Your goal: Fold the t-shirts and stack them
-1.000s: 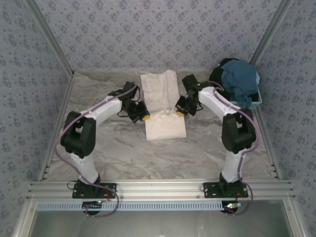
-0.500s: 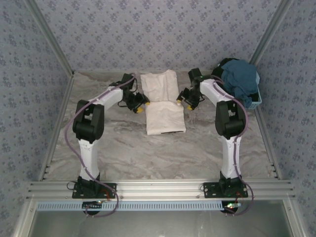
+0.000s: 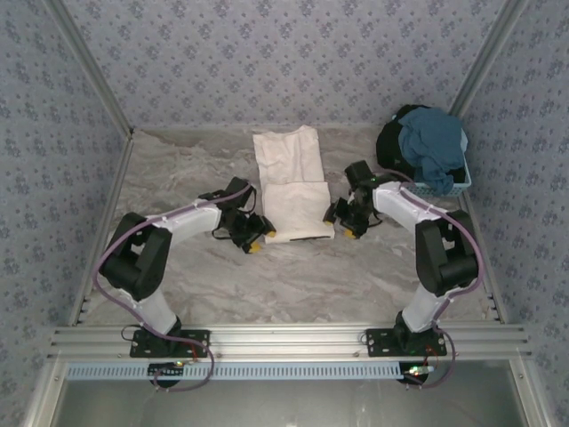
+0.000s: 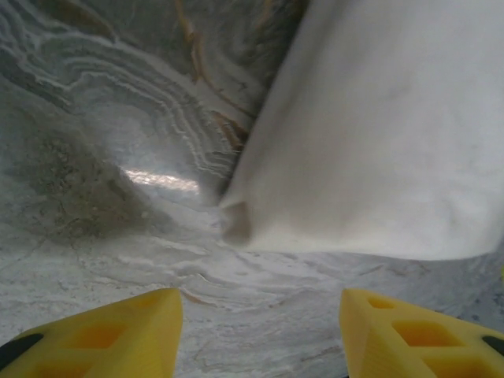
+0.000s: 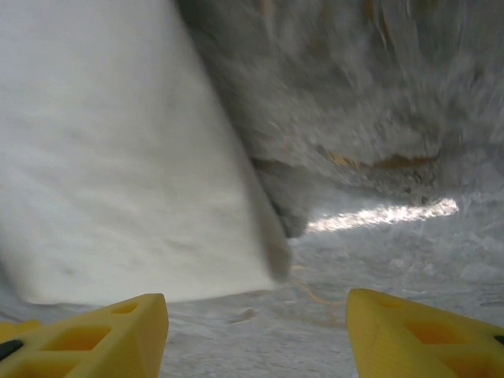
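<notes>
Cream-white cotton takes centre stage: the cream-white t-shirt (image 3: 292, 182) lies flat on the marbled table (image 3: 222, 285) as a long narrow rectangle, with a crosswise fold edge across its middle. From overhead, the left gripper (image 3: 254, 242) sits low at the shirt's near left corner and the right gripper (image 3: 343, 222) at its near right edge, each just beside the cloth. Past the shirt's far right corner, that high view also gives us the light-blue basket (image 3: 455, 185), a teal-blue t-shirt (image 3: 431, 147) heaped in it over a black t-shirt (image 3: 391, 142).

Down to the left wrist camera for the close detail. The left gripper (image 4: 260, 331) has its yellow fingers (image 4: 118, 335) spread wide with nothing between them. Bare table lies ahead, and the cream-white t-shirt (image 4: 378, 142) has its corner just beyond, curled up a little.

The right wrist view is somewhat blurred. The right gripper (image 5: 256, 331) is likewise wide apart and empty, with the cream-white t-shirt (image 5: 118, 157) showing a thick layered edge and casting a shadow on the table (image 5: 378, 118) beside it.
</notes>
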